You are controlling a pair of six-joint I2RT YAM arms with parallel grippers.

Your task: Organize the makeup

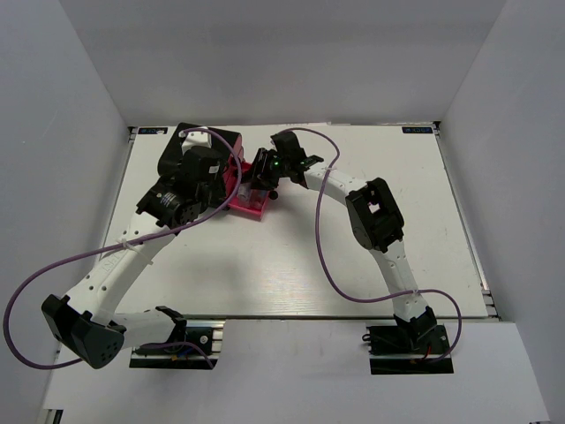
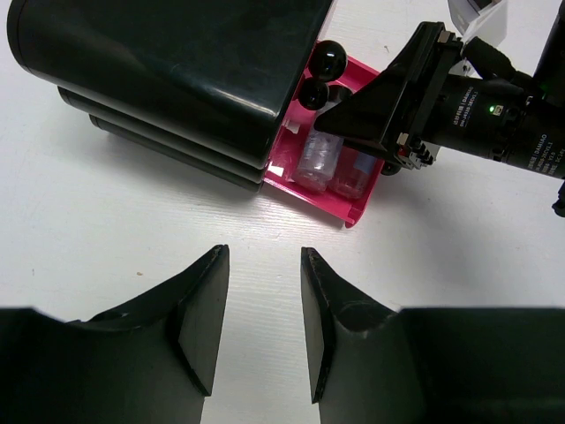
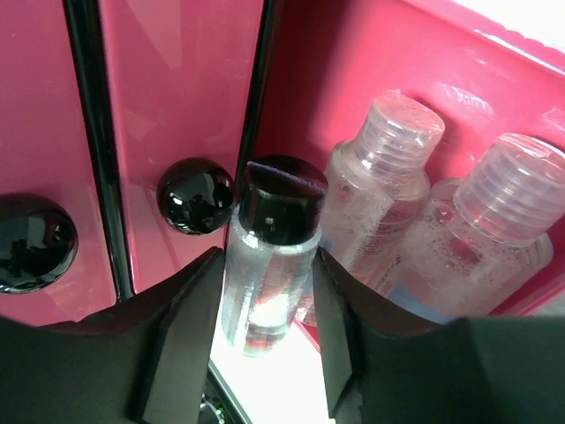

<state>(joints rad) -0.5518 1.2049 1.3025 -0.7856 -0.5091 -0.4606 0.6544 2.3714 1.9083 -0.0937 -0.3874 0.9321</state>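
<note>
The small clear bottle with the black cap (image 3: pixel 269 256) sits between the fingers of my right gripper (image 3: pixel 267 265). The jaws are part open and opening around the bottle, with the cap pointing away from my wrist. It is at the side of the open pink drawer (image 2: pixel 353 212), just beside two clear-capped bottles (image 3: pixel 375 203) (image 3: pixel 477 238) that lie side by side in the drawer. I cannot tell whether my bottle touches the drawer floor. On its other side are the closed pink drawer fronts with round black knobs (image 3: pixel 196 196).

The drawer sticks out of the black box (image 2: pixel 177 71), which stands near the far edge of the table (image 1: pixel 353 265), left of the middle. My right arm rises from its base at the near edge, bends at the elbow over the right half and reaches leftward and slightly down, so the wrist meets the drawer from the right.

My left gripper (image 2: pixel 262 265) hangs over bare tabletop just near of the box and drawer. Its jaws are parted with nothing between them. The left arm sweeps up from the near left corner, with its wrist over the box.

Bare white surface runs along the near edge and across the whole right side. The far left part is crowded with the box, the drawer and both wrists close together.
</note>
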